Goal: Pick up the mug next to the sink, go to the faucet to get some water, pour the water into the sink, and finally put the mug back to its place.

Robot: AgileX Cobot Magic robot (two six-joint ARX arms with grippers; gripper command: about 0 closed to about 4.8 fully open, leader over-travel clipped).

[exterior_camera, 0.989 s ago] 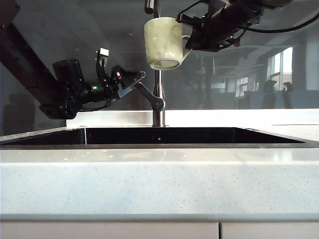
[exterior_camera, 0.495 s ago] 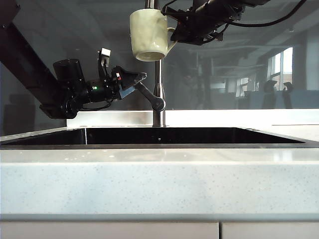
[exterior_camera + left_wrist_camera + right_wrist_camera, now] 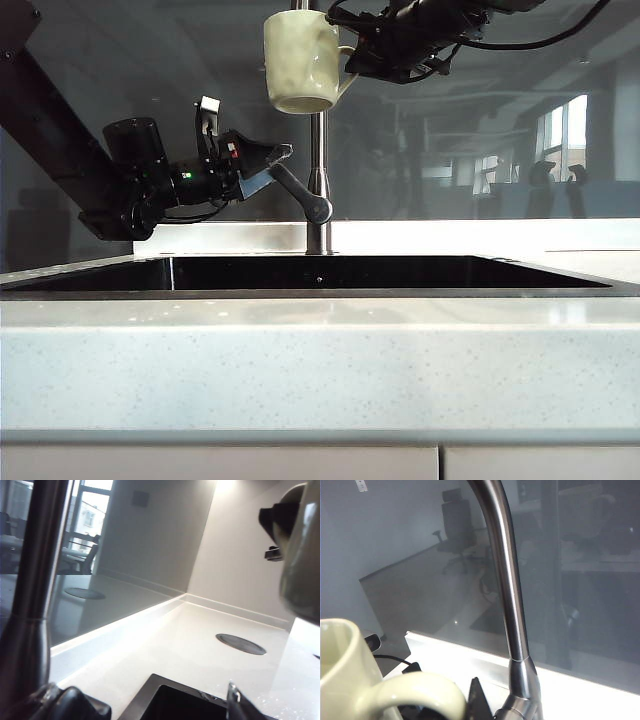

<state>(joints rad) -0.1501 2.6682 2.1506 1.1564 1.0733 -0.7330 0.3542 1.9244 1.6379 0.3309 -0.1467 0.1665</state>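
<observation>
So it's a speckled white countertop [image 3: 320,370] with a dark glass backsplash [image 3: 520,130] behind it, and the black sink [image 3: 320,272] is sunk into the middle. The faucet [image 3: 318,190] stands at the sink's back edge. Left of the faucet, the left gripper [image 3: 272,166] has its jaws spread wide around the tip of the lever handle [image 3: 296,192]. Up beside the top of the faucet, the right gripper [image 3: 352,62] is pinched on the handle of the mug [image 3: 299,60], which hangs upright, high over the sink.
</observation>
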